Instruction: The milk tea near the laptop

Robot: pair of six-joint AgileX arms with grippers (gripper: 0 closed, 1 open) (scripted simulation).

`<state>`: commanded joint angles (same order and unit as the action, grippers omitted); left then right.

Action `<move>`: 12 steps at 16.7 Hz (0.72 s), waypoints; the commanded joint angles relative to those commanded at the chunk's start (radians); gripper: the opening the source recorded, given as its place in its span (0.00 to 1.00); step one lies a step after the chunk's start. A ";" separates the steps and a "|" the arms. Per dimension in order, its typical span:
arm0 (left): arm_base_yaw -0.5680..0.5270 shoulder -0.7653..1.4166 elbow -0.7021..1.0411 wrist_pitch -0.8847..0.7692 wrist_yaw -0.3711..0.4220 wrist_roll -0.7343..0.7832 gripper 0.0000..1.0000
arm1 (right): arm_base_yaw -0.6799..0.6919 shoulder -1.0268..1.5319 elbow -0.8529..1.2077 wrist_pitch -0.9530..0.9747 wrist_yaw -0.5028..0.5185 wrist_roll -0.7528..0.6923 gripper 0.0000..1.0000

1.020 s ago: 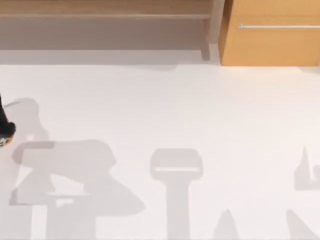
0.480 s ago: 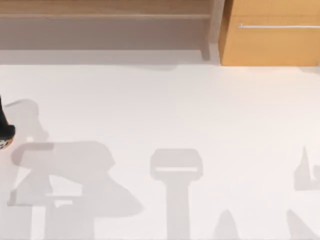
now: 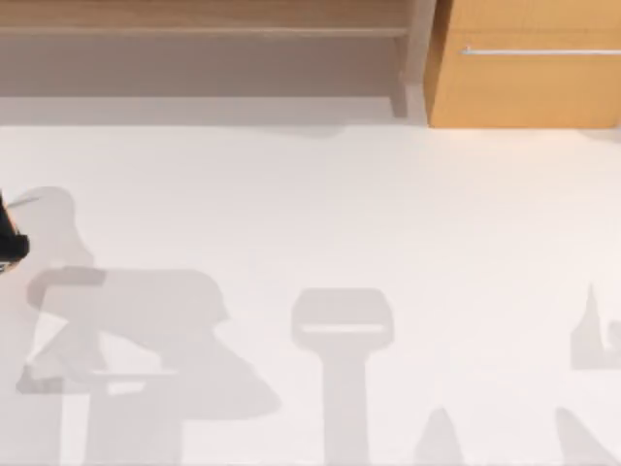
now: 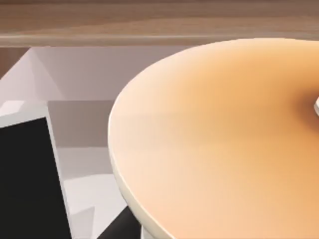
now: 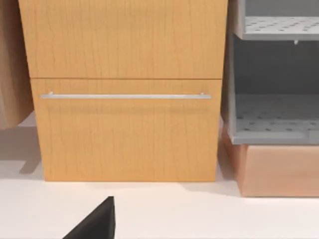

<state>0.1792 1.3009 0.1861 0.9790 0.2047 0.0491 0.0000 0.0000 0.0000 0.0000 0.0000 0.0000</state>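
The milk tea's flat orange lid (image 4: 214, 149) looms very close in the left wrist view, with a sliver of its white straw (image 4: 316, 105) at the picture's edge. A dark piece of my left gripper (image 4: 119, 228) shows just beside the lid's rim; the cup's body is hidden under the lid. Beside the cup stands a black panel with a pale border (image 4: 25, 184), apparently the laptop. In the top view my left arm (image 3: 10, 243) pokes in at the table's far left edge. A dark piece of my right gripper (image 5: 94, 224) hangs over the white table, facing the cabinet.
A wooden cabinet with a metal drawer handle (image 3: 539, 50) stands at the back right, next to a grey perforated shelf unit (image 5: 274, 119). A long wooden shelf (image 3: 194, 29) runs along the back. The white table (image 3: 340, 214) carries only shadows in the top view.
At the top view's left edge my left arm has shifted slightly upward, and its shadow on the table has moved with it. The right side is unchanged.
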 joint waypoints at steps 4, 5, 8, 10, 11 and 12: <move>0.002 0.055 -0.010 0.085 0.003 0.001 0.00 | 0.000 0.000 0.000 0.000 0.000 0.000 1.00; 0.003 0.069 -0.014 0.101 0.004 0.001 0.00 | 0.000 0.000 0.000 0.000 0.000 0.000 1.00; 0.005 0.108 -0.033 0.130 0.007 0.001 0.00 | 0.000 0.000 0.000 0.000 0.000 0.000 1.00; 0.005 0.132 -0.052 0.129 0.008 0.002 0.00 | 0.000 0.000 0.000 0.000 0.000 0.000 1.00; 0.006 0.138 -0.058 0.125 0.008 0.002 0.00 | 0.000 0.000 0.000 0.000 0.000 0.000 1.00; 0.006 0.138 -0.058 0.125 0.008 0.002 0.00 | 0.000 0.000 0.000 0.000 0.000 0.000 1.00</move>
<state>0.1849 1.4392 0.1282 1.1040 0.2124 0.0506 0.0000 0.0000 0.0000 0.0000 0.0000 0.0000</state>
